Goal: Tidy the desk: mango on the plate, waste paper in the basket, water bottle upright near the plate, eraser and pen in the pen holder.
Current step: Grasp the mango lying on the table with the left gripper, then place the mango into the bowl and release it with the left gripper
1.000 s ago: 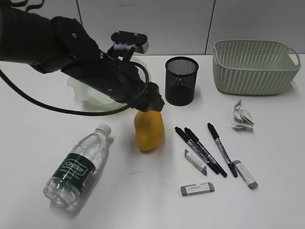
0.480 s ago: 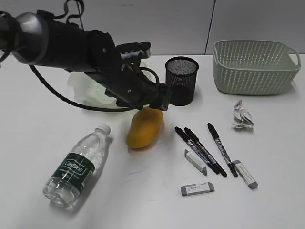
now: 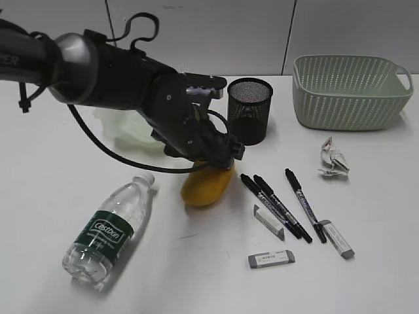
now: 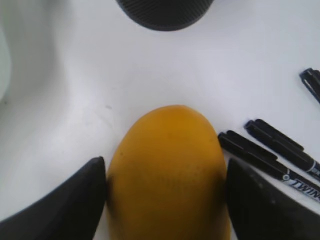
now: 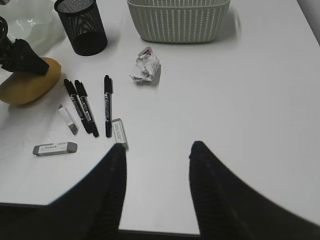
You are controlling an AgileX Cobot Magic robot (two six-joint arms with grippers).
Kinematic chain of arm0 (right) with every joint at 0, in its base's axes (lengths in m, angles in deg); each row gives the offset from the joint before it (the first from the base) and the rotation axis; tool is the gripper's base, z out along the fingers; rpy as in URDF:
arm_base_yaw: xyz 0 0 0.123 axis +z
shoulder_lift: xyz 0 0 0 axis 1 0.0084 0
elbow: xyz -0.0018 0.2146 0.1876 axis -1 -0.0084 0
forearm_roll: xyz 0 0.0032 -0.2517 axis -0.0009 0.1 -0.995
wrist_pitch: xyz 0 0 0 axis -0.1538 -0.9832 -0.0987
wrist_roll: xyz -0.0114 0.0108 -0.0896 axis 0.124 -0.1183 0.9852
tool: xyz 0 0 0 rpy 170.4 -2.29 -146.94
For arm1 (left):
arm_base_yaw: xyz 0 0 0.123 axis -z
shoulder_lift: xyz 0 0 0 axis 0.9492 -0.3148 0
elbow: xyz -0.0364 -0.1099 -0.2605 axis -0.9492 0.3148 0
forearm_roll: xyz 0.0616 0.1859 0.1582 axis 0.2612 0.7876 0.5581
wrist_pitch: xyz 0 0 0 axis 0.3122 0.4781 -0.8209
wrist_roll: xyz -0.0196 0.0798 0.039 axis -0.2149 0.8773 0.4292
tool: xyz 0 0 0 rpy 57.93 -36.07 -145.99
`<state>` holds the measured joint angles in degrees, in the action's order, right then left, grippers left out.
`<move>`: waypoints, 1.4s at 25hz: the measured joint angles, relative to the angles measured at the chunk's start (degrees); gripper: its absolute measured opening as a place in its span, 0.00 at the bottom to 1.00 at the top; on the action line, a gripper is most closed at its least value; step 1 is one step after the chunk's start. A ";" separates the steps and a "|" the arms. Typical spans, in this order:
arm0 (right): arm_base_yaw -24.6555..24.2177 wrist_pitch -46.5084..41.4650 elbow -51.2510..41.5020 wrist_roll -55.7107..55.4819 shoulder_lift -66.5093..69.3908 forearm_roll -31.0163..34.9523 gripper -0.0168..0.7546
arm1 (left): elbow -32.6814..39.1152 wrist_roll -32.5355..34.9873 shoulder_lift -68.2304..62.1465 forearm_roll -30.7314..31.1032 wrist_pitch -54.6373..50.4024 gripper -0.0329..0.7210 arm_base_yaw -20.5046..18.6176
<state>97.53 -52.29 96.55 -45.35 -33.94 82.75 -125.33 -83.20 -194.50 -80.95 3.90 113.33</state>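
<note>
Your left fingers (image 4: 165,200) grip the mango (image 4: 167,175), one on each flank | mango lies on the counter (image 3: 196,275) between bottle (image 3: 108,226) and pens (image 3: 278,206), just in front of the plate (image 3: 121,127) | your right fingers (image 5: 157,165) hang open and empty above the counter's near edge
</note>
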 joint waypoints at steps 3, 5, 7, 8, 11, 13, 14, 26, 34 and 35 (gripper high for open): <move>0.00 0.00 0.00 0.00 0.00 0.00 0.46 | -0.44 -0.04 -0.68 2.65 0.25 0.77 1.33; 0.00 0.00 0.00 0.00 0.00 0.00 0.46 | -0.70 -0.04 -1.08 3.51 -0.13 0.77 1.53; 0.00 0.00 0.00 0.00 0.00 0.06 0.46 | -0.70 -0.06 -1.13 3.81 -0.73 0.77 1.55; 0.00 0.00 0.00 0.00 0.00 0.06 0.46 | -0.74 -0.11 -1.19 4.00 -0.85 0.76 1.60; 0.00 0.00 0.00 0.00 0.00 0.06 0.46 | -0.92 -0.17 -1.19 4.22 -1.43 0.74 1.63; 0.00 0.00 0.00 0.00 0.00 0.06 0.46 | -1.20 -0.21 -1.25 4.22 -1.83 0.74 1.63; 0.00 0.00 0.00 0.00 0.00 0.06 0.46 | -1.20 -0.21 -1.25 4.27 -1.82 0.74 1.67; 0.00 0.00 0.00 0.00 0.00 0.35 0.46 | 0.60 -0.21 8.15 7.74 -2.61 0.73 0.68; 0.00 0.00 0.00 0.00 0.00 0.55 0.46 | 0.54 -0.21 11.10 10.07 7.16 0.73 -12.02; 0.00 0.00 0.00 0.00 0.00 0.55 0.46 | 0.54 -0.21 10.50 10.36 9.43 0.73 -13.45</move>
<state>97.53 -52.29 96.55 -45.35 -33.94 83.30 -124.79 -83.41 -184.00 -70.59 13.32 99.88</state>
